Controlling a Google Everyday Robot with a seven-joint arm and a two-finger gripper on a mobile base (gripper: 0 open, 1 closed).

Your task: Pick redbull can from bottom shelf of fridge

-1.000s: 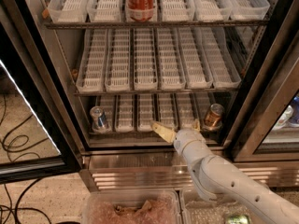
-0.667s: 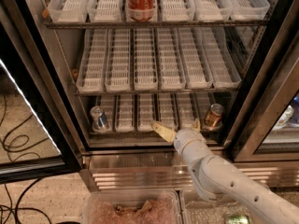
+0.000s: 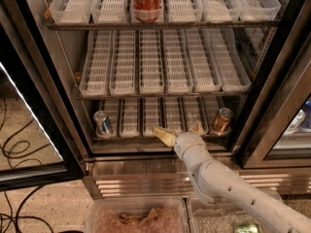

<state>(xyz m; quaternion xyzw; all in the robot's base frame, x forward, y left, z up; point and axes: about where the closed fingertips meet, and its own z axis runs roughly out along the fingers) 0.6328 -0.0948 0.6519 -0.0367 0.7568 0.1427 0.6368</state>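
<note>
The redbull can (image 3: 102,124), slim, blue and silver, stands upright at the left end of the bottom shelf (image 3: 146,139) of the fridge (image 3: 272,96), whose door stands open. My gripper (image 3: 180,131) is at the front edge of the bottom shelf, about the middle, to the right of the can and apart from it. Its two tan fingers (image 3: 164,135) are spread open and hold nothing. The white arm (image 3: 218,183) reaches in from the lower right.
A copper-gold can (image 3: 222,121) stands at the right end of the bottom shelf. A red cola can (image 3: 146,1) stands on the top shelf. The middle shelf (image 3: 160,93) holds only white trays. The door frame (image 3: 39,125) is at left. Plastic bins (image 3: 136,217) sit below.
</note>
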